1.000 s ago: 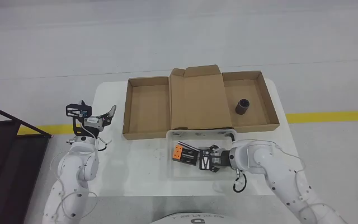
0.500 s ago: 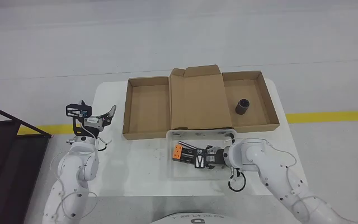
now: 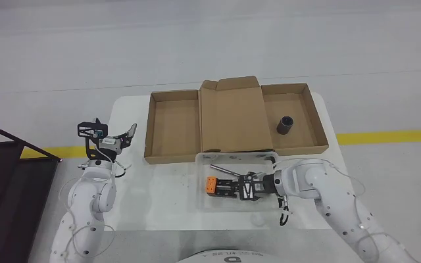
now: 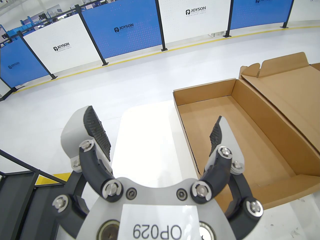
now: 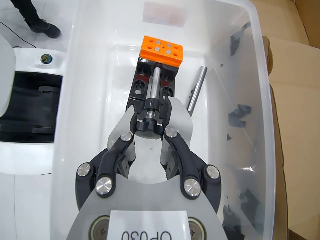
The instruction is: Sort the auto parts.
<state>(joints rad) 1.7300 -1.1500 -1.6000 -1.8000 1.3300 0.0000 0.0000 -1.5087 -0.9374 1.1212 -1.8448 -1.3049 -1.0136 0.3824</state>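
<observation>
We are clamping our right claw on the orange vise part by its screw end, inside the clear bin at the near edge of the tabletop, for lifting; left claw hanging released.

1. The bin is clear, glossy plastic.
2. Inside the bin, the vise has a matt orange plastic block, a black body and a bright threaded metal screw.
3. Beside the vise in the bin, the rod is smooth polished metal.
4. Behind the bin, the box is matt brown cardboard.
</observation>
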